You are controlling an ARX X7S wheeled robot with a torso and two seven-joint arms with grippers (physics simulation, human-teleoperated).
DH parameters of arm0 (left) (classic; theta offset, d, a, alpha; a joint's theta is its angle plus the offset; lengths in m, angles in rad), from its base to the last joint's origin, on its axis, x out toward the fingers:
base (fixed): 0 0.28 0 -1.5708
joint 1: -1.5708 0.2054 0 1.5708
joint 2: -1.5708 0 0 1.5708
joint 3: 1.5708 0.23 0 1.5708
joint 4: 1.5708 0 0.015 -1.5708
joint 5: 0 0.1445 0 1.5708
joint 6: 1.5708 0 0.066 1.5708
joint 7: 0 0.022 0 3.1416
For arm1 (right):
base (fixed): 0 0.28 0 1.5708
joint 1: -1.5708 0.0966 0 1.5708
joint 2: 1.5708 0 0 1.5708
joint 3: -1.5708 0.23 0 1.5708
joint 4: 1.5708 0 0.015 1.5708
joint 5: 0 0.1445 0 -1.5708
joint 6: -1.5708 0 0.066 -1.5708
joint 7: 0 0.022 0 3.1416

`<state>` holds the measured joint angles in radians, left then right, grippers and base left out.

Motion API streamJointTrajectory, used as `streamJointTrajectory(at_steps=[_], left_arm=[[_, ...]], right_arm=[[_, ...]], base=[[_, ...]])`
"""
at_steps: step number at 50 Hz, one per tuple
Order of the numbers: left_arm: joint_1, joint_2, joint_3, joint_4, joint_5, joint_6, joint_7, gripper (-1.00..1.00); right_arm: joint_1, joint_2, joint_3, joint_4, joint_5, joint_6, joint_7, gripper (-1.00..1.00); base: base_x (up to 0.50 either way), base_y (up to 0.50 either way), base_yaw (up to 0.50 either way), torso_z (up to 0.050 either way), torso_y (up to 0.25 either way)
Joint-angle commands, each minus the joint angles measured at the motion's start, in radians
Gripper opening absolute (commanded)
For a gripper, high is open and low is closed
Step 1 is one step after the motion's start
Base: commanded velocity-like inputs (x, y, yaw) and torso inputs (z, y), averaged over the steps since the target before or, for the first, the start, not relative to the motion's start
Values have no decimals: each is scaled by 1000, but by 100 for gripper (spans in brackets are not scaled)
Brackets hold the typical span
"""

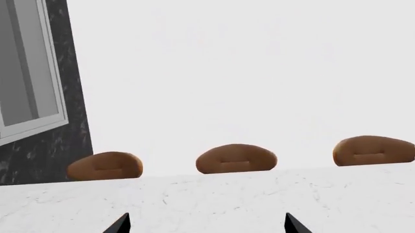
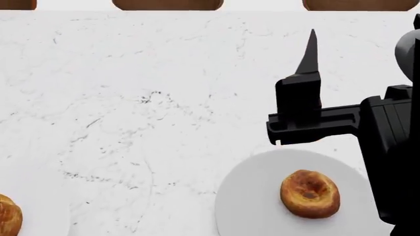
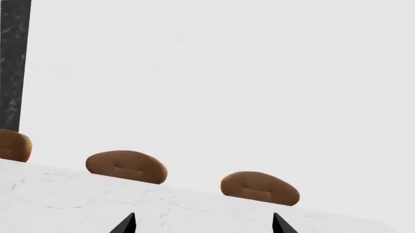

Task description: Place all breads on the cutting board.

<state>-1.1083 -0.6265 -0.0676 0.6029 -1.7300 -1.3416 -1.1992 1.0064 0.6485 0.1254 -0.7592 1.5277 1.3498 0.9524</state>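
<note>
A white marble counter (image 2: 131, 98) with thin grey veins fills the head view, and three brown chair backs (image 2: 167, 4) are cut off along its far edge. The same three backs are seen beyond the counter edge in the left wrist view, against a white wall with a dark stone panel (image 1: 71, 73) and a window frame (image 1: 26, 68) to one side.

Two breads are counted. One roll (image 2: 310, 193), with a sunken dark centre, is seen lying on a round white plate (image 2: 249, 196) near the counter's front edge, on the robot's right. The second roll (image 2: 9, 215) is cut by the head view's left edge, so its shape can only be partly judged; it appears to rest on a second pale plate (image 2: 46, 206), faint against the marble. The two rolls are well apart. The cutting board is not seen in any view.

The right gripper (image 2: 308, 64) is held above the counter just beyond the first plate, with one finger pointing away from the robot. In the right wrist view its two fingertips (image 3: 126, 224) are spread apart with nothing between them. The left gripper (image 1: 206, 224) is likewise spread, nothing held, over bare marble.
</note>
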Motion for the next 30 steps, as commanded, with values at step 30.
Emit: streamJointTrajectory(at_steps=[30], left_arm=[[-1, -35, 34, -4, -28, 44, -11, 100]], right_arm=[[47, 65, -55, 94, 93, -9, 69, 100]], base=[[105, -1, 0, 0, 0]])
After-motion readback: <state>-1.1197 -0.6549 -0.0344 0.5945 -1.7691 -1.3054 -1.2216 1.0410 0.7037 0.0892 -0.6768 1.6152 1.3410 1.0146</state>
